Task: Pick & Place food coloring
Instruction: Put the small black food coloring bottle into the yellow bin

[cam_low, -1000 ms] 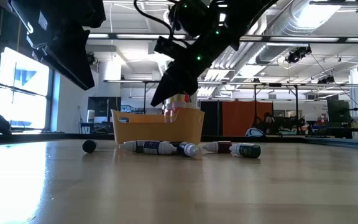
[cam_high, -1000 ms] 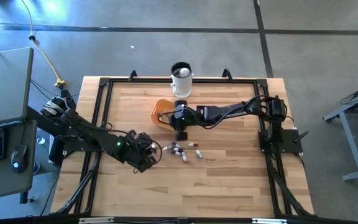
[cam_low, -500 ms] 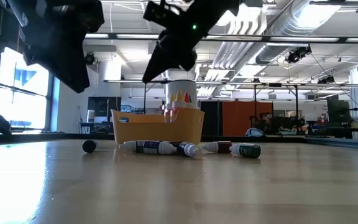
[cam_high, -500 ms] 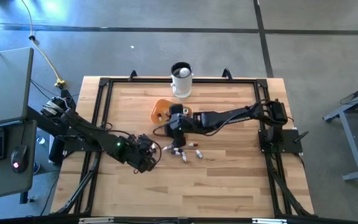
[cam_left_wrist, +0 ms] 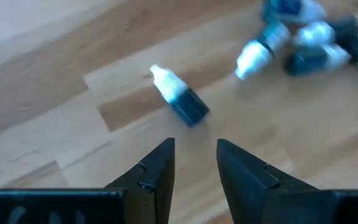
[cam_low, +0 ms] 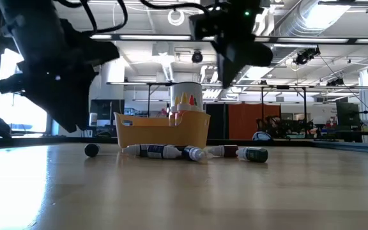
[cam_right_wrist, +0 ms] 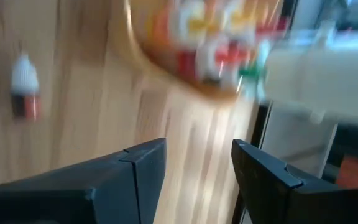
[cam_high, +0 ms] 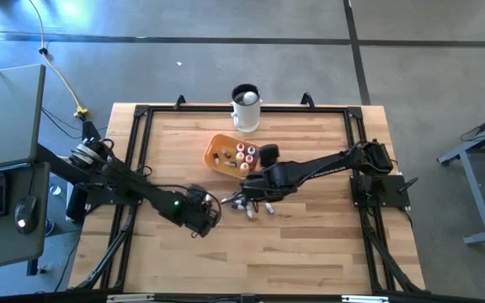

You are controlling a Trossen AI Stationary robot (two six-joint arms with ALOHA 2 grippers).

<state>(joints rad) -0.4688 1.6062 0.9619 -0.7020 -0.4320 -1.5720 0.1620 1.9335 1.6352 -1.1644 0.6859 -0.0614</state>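
Several food coloring bottles [cam_high: 251,205] lay scattered mid-worktop [cam_high: 310,244], others in the orange bowl [cam_high: 215,151]. The left tool [cam_left_wrist: 194,158], fingers spread and empty, hovered near one bottle [cam_left_wrist: 180,101]; the right tool [cam_right_wrist: 194,162] was spread too. Light, smooth, likely rolling: best pinched across the body.

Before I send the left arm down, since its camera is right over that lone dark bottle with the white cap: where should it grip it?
Grip the lone bottle across its dark body, coming straight down from above. It lies flat on the table, apart from the cluster, so both long sides are free. The white cap tapers and would likely slip. The left gripper is open, with nothing between its fingers.
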